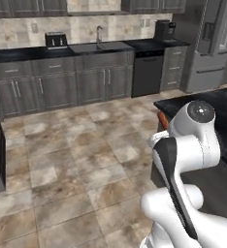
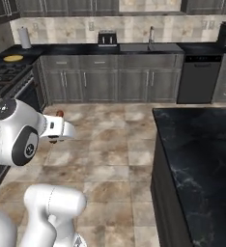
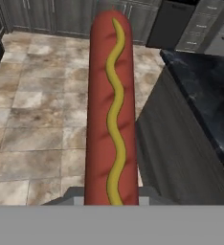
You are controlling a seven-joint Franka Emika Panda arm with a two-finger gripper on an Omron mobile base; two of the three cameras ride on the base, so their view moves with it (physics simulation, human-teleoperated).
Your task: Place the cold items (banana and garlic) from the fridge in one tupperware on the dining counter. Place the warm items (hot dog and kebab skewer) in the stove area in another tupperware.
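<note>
From the left base view, we see the dining counter (image 1: 217, 109) beside the arm. In the right base view, the gripper (image 2: 57, 126) carries a reddish tip. In the hand view, the hot dog (image 3: 110, 110) juts straight out from jaws clamped on its near end; we judge it light, firm and slick, better held mid-length.

Even, flat rendered light fills all three views, with no single visible source and hardly any cast shadows. The beige-brown mottled tile floor (image 1: 72, 160) reads soft and slightly blurred (low resolution throughout). The black white-veined marble island top (image 2: 202, 144) carries faint pale sheen, no hard glare. Edges show no obvious bending.
</note>
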